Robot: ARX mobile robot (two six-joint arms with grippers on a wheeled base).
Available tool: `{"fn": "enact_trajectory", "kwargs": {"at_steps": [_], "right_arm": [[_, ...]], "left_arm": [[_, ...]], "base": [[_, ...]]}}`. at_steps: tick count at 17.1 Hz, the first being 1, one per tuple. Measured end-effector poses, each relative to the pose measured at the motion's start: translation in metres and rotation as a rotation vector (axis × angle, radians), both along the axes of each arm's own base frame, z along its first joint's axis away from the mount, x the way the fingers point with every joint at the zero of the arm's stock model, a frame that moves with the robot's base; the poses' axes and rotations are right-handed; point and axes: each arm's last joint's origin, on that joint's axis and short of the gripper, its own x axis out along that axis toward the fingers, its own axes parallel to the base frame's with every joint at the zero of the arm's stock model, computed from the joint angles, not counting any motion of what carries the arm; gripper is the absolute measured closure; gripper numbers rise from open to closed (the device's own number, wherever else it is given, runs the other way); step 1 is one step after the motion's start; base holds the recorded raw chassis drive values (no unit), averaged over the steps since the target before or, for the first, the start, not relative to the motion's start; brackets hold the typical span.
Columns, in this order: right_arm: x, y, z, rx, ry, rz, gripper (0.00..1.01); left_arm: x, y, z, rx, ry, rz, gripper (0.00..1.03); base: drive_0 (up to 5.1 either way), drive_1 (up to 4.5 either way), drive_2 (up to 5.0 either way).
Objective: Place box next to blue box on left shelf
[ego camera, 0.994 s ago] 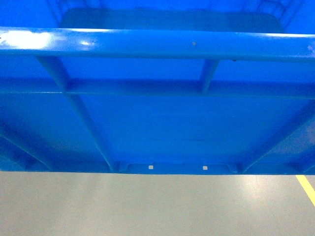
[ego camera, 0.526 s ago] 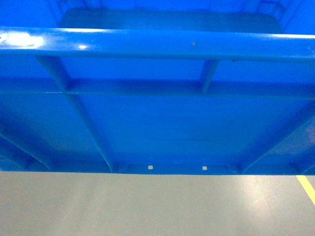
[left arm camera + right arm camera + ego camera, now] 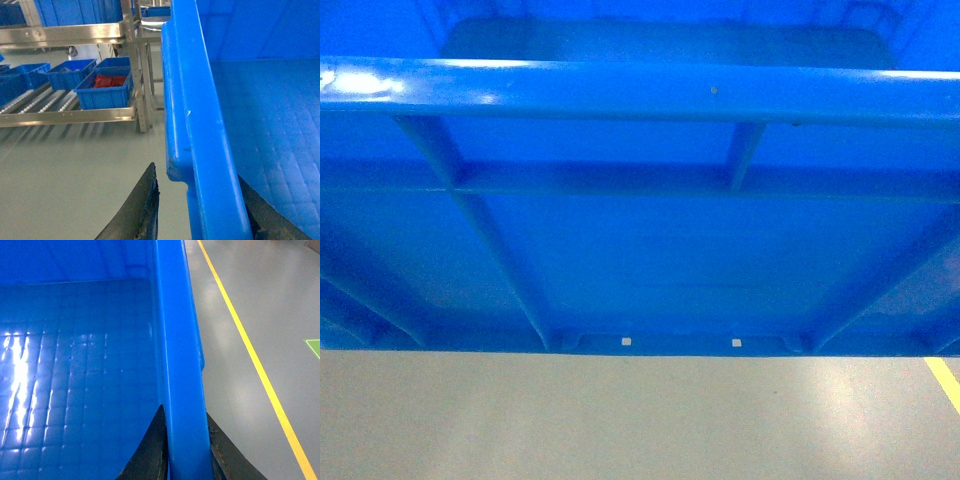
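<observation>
Both my fingers (image 3: 200, 210) (image 3: 182, 450) are still clamping the box (image 3: 640, 250) rim; it is barely drifting, seemingly, with the left shelf (image 3: 65, 116) well apart.

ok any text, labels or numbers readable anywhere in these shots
None: no readable text in any view.
The box is plain blue plastic, with no label or print on its rim, ribs or floor.
The small blue bins on the shelf carry no label I can see.
The yellow floor line and green floor mark are plain paint, no characters.
</observation>
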Motion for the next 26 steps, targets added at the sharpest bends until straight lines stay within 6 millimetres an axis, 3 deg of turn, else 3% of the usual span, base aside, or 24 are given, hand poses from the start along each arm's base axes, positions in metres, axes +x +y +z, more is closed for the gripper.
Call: {"fn": "enact_trajectory", "kwargs": {"at_steps": [26], "right_arm": [[0.0,0.0,0.0001,0.0,-0.001,0.0,0.91]], "left_arm": [[0.0,0.0001,0.0003,0.001,-0.003,0.001,0.71]], "base": [[0.0,4.05,-4.0]]}}
